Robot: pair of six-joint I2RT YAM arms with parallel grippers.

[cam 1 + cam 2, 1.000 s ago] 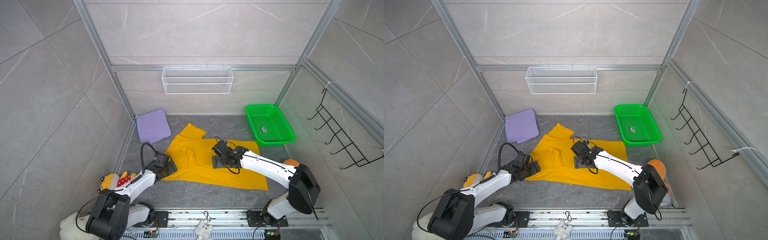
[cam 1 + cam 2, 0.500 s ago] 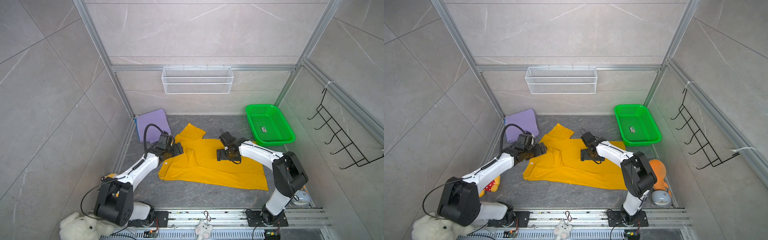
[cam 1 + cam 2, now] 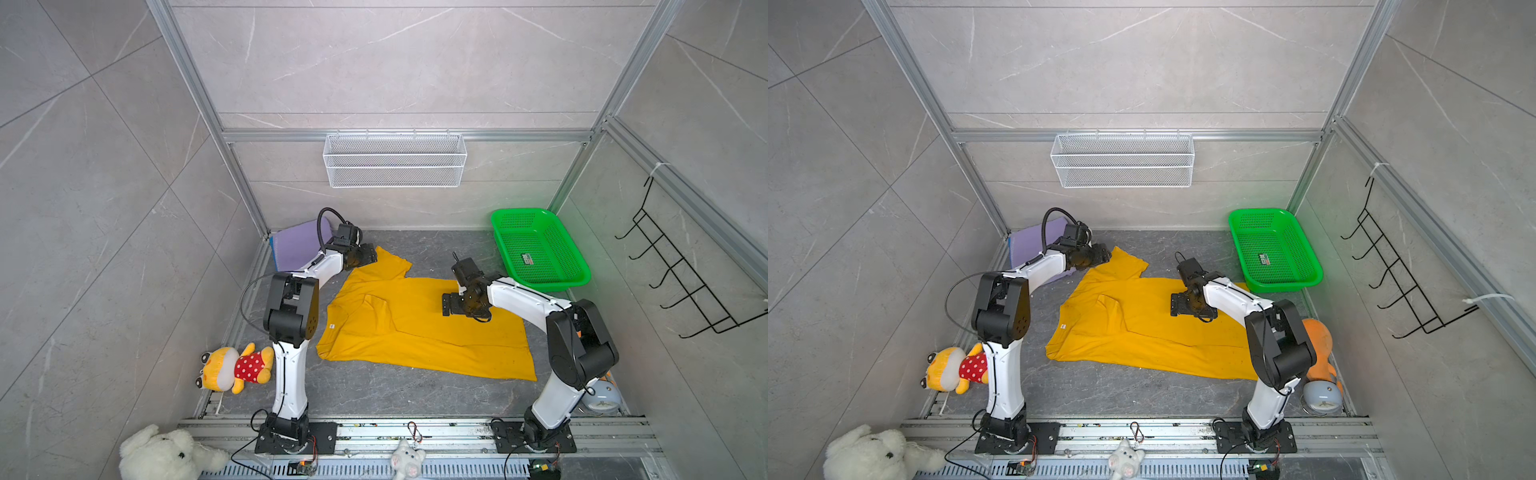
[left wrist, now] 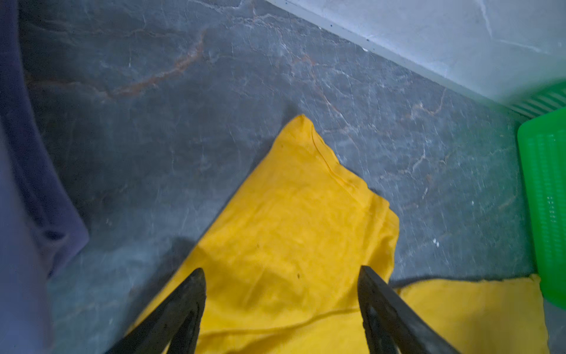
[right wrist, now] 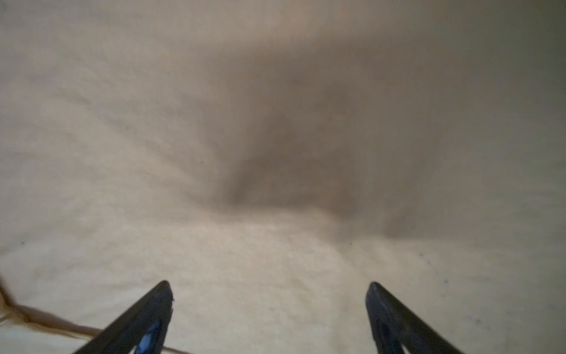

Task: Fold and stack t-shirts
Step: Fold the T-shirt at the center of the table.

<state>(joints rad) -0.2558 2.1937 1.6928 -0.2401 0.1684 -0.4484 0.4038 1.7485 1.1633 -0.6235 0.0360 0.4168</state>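
Mustard-yellow t-shirt (image 3: 415,328): spread on grey floor (image 3: 395,399).
Lavender t-shirt (image 3: 295,245): folded, far left corner.
Left gripper (image 3: 372,255): at the yellow shirt's far sleeve.
Right gripper (image 3: 446,305): over its body.
Green basket (image 3: 548,286): far right corner.
Yellow plush toy (image 3: 235,368): near left side.

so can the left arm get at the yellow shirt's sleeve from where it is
Probably yes: the left pincer is open right over the yellow shirt's sleeve, which lies flat on the floor with nothing in between.

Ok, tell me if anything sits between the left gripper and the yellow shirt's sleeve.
Nothing visible does. The left gripper, jaws open, hangs right over the sleeve of the yellow t-shirt; the lavender t-shirt lies to one side, apart.
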